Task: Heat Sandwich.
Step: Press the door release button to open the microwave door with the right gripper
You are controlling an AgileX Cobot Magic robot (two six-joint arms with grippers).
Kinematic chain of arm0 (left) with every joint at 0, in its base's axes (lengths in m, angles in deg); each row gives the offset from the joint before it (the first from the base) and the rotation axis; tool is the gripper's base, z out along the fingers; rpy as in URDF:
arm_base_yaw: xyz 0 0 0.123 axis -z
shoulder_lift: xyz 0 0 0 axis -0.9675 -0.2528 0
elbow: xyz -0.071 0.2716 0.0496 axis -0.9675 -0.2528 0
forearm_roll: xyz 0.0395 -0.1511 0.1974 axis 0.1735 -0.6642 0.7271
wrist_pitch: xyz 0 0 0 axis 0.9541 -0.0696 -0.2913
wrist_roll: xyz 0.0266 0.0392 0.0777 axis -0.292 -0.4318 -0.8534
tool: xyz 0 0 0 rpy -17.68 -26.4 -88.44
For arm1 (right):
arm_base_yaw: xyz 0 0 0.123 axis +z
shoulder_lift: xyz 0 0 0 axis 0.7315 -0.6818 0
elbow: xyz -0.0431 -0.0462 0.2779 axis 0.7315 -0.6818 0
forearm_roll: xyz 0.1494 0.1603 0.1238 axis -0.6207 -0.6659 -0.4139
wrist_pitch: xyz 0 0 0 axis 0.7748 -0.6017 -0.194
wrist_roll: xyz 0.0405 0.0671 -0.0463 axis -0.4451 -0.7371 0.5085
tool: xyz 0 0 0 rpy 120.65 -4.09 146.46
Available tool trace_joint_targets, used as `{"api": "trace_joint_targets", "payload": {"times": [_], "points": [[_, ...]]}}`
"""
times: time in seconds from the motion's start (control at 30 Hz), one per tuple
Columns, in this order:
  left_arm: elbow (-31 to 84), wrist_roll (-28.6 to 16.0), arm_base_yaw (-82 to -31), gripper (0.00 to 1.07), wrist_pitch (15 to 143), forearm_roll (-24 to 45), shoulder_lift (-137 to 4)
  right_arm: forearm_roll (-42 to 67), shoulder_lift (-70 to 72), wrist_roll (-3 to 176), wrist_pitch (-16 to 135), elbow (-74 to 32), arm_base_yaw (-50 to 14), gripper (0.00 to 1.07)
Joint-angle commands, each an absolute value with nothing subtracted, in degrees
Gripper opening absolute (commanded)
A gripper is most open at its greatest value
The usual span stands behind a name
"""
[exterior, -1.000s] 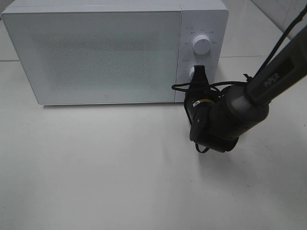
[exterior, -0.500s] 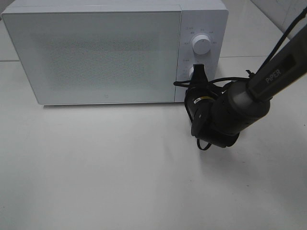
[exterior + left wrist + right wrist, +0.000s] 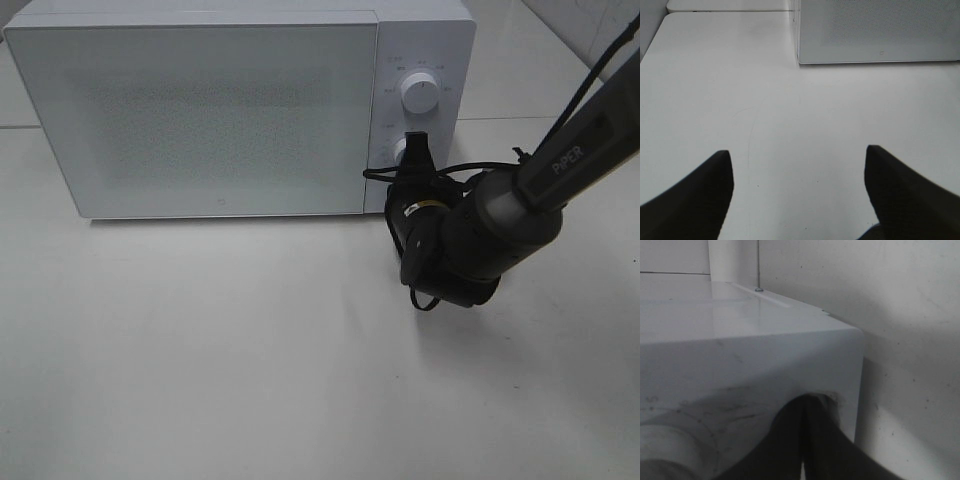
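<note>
The sandwich and its plate are out of view. The white microwave [image 3: 200,110] stands at the back with its door closed; it also shows in the left wrist view [image 3: 875,30] and the right wrist view [image 3: 740,350]. Its panel has an upper knob [image 3: 419,92] and a lower knob [image 3: 401,152]. My right gripper [image 3: 416,142] is shut, its tips against the panel right beside the lower knob. In the right wrist view the right gripper [image 3: 803,410] has its fingers pressed together, with a round white knob [image 3: 665,450] beside them. My left gripper [image 3: 797,150] is open and empty over the bare table.
The white table [image 3: 220,350] stretches in front of the microwave. The right arm's dark wrist and cables [image 3: 460,235] hang in front of the microwave's right lower corner. A wall [image 3: 900,315] rises behind the microwave.
The right arm has shifted slightly toward the microwave panel, its fingertips a little higher by the lower knob. The microwave door stays closed.
</note>
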State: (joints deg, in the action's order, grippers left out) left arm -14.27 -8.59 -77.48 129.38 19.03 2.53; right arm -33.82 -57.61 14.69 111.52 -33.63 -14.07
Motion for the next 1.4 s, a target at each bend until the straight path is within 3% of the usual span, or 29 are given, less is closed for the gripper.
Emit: {"api": "trace_joint_targets", "payload": {"times": [0.03,0.87,1.4], "points": [[-14.3,-8.2,-77.6,0.70,128.7,18.7,2.9,-29.0,-56.8,14.3,123.9,-27.8,-17.8,0.02],[-14.3,-8.2,-77.6,0.70,128.7,18.7,2.9,-29.2,-56.8,14.3,123.8,-27.4,-18.9,0.00],[-14.3,-8.2,-77.6,0.70,128.7,18.7,2.9,-29.3,-56.6,23.7,123.8,-28.2,-18.1,0.02]]}}
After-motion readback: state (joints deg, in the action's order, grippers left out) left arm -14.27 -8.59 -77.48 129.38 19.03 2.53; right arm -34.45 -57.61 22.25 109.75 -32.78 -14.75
